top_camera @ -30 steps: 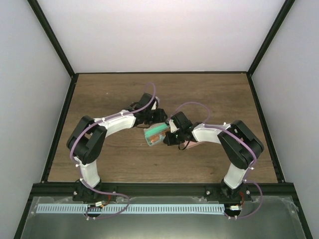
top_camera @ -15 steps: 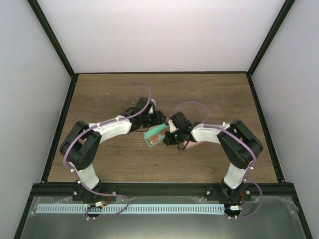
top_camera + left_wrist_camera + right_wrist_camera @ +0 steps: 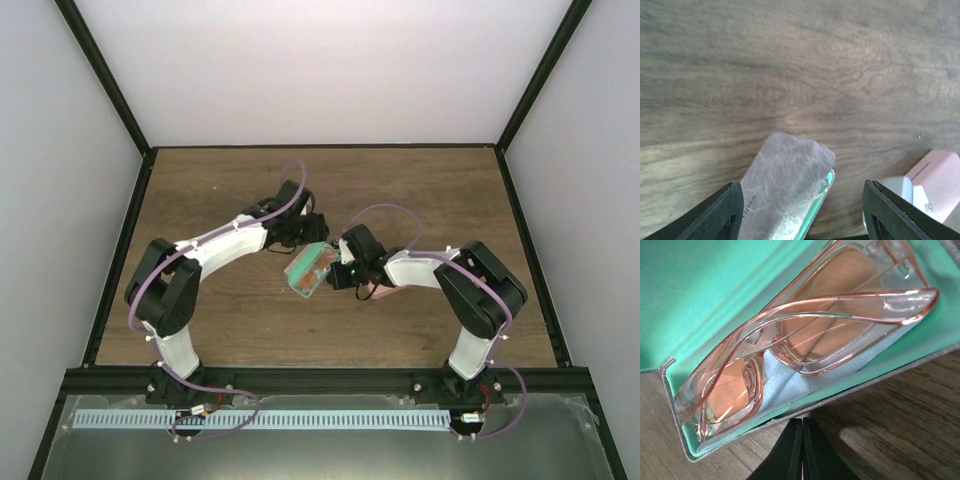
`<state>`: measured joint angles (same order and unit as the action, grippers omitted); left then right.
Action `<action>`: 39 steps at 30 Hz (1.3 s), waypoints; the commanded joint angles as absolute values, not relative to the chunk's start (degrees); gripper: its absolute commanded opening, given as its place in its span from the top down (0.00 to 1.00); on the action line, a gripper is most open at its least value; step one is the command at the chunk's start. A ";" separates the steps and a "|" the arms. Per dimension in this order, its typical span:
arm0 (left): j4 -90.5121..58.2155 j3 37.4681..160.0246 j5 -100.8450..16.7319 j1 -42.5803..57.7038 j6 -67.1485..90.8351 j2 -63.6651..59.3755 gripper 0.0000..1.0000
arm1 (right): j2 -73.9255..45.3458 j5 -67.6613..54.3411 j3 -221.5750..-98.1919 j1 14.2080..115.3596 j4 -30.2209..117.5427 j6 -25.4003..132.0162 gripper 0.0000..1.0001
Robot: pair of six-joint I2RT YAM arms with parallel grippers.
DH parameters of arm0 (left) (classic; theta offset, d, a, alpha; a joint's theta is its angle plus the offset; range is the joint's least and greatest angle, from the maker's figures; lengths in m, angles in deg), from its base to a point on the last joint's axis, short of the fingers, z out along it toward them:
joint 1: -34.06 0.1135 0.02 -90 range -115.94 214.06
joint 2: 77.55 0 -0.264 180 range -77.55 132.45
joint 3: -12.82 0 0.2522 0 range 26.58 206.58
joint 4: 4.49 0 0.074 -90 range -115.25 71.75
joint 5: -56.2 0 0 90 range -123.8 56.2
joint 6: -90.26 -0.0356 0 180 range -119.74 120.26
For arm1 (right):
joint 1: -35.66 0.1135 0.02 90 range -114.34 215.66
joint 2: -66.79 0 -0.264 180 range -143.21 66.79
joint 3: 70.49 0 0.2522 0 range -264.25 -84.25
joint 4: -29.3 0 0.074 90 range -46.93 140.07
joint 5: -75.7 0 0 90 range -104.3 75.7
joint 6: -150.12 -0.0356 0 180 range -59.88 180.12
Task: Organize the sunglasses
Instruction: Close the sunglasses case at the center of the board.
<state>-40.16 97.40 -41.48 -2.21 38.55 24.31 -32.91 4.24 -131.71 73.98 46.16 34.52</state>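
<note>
One grey case (image 3: 715, 290) lies open on the tabletop (image 3: 790, 60), its lining green. Inside it is one pair of sunglasses (image 3: 840, 325) with a translucent pinkish frame, folded, resting on one light blue cloth (image 3: 775, 390). A second case, the pink case (image 3: 935, 182), lies shut just beside it. The right gripper (image 3: 802, 440) has its jaws pressed together, tips at the grey case's near rim. The left gripper (image 3: 801, 184) hangs over the raised lid, jaws apart and holding nothing.
</note>
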 commanded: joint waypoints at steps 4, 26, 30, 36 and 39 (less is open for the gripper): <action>-46.57 100.51 -35.15 0.76 36.51 25.45 0.38 | -33.05 1.71 -131.04 73.63 44.21 34.54 0.98; -50.82 97.45 -30.97 0.45 31.35 25.60 0.96 | -33.88 1.95 -132.88 73.64 44.97 34.47 0.98; -50.31 93.97 -32.29 -0.88 32.13 22.89 0.96 | -34.32 2.11 -134.13 73.63 45.26 34.23 0.98; -48.61 91.14 -35.92 -2.83 35.76 19.22 0.96 | -35.44 2.45 -135.10 73.45 45.48 33.66 0.98; -48.17 90.78 -36.58 -3.99 37.16 18.69 0.96 | -35.86 3.32 -135.30 73.45 45.19 33.39 0.98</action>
<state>-49.76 91.44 -33.92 -2.32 34.57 20.86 -34.42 3.41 -133.29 73.61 45.24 34.01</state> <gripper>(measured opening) 0.043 0.022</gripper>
